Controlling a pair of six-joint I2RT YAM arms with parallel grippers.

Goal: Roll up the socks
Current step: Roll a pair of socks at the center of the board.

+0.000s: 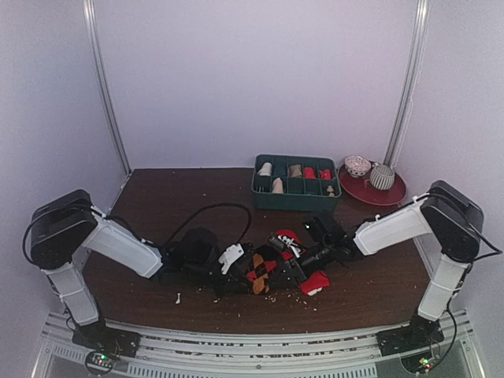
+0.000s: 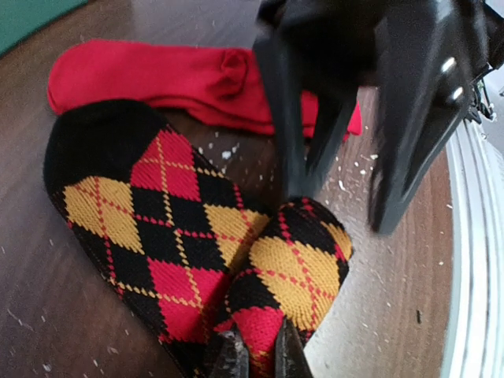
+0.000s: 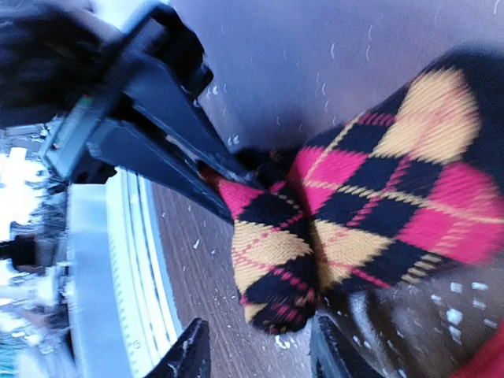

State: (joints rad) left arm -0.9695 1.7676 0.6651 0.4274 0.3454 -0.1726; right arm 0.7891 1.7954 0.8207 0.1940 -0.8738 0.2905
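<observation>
"Black with orange and red diamonds: the argyle sock fills the lower middle of the left wrist view, its end doubled over onto itself. Who has it?"

"The left claw, clenched on the doubled end at the bottom edge. I judge it pins the first turn so the fold cannot spring open."

"And the right claw?"

"Released, its fingers spread just above that fold, one tip touching the knit. It is placed, I'd guess, to take a fresh bite."

"How many socks?"

"Two. The red sock lies flat on the counter in the upper left, just beyond the argyle, with no claw on it. Neither is rolled yet."

"Farther back?"

"In the top view, at the upper right, there is one green tray of small bundles, too small to count. Beside it is one red plate carrying two round things."
</observation>
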